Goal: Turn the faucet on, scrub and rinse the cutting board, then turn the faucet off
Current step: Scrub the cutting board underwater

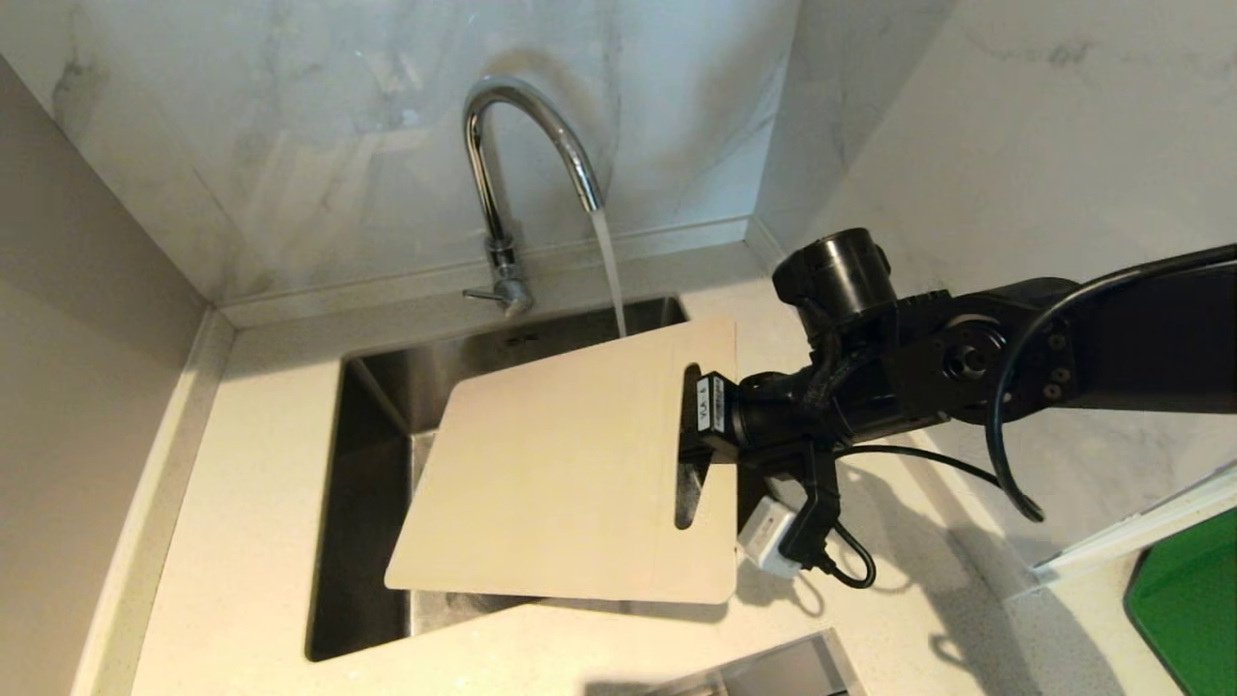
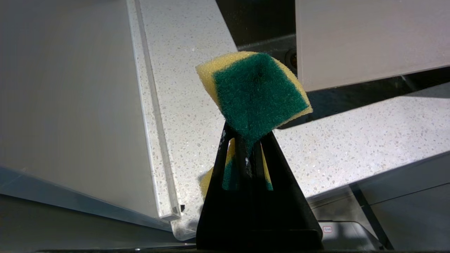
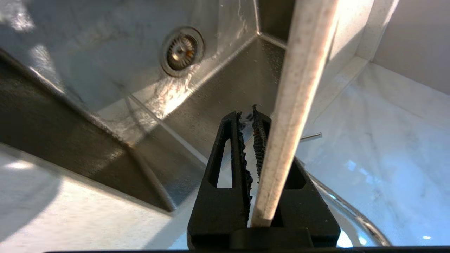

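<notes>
Beige-white cutting board (image 1: 560,474) hangs over the steel sink (image 1: 372,425), tilted, its handle-cutout end toward the robot's right. Right gripper (image 1: 698,425) grips that end at the cutout, its jaws nearly closed with the board's edge (image 3: 291,116) between them. In the right wrist view the drain (image 3: 182,51) lies below. Chrome faucet (image 1: 527,145) stands behind the sink; a stream of water (image 1: 609,275) falls from the spout and passes behind the board's far edge. Side lever points to the left. Left gripper (image 2: 246,140), outside the head view, is clamped tight on a green-and-yellow sponge (image 2: 255,95), above the speckled countertop (image 2: 369,137) near the sink's corner.
</notes>
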